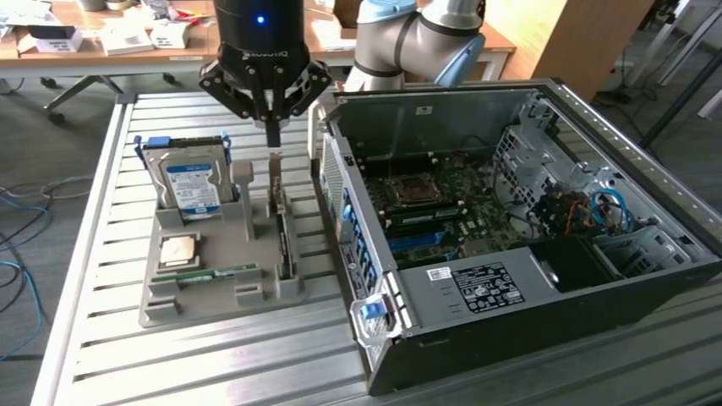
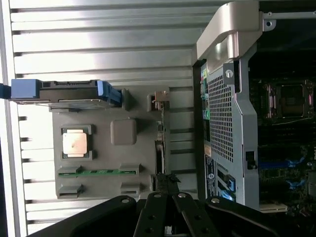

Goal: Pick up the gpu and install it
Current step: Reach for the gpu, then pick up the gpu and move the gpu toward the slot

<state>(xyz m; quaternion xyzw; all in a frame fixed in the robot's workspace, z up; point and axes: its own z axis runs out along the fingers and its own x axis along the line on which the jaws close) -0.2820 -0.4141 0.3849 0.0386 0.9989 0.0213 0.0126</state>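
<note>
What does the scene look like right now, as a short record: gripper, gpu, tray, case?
gripper: shut, right at the gpu's upper end; not holding it
gpu: on edge in its tray slot, not yet lifted
tray: also holds the hard drive upright and the memory stick standing on edge
case: side open, on the exterior view's right of the tray

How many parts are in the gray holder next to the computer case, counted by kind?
hard drive: 1
CPU: 1
memory stick: 1
gpu: 1
Total: 4
</note>
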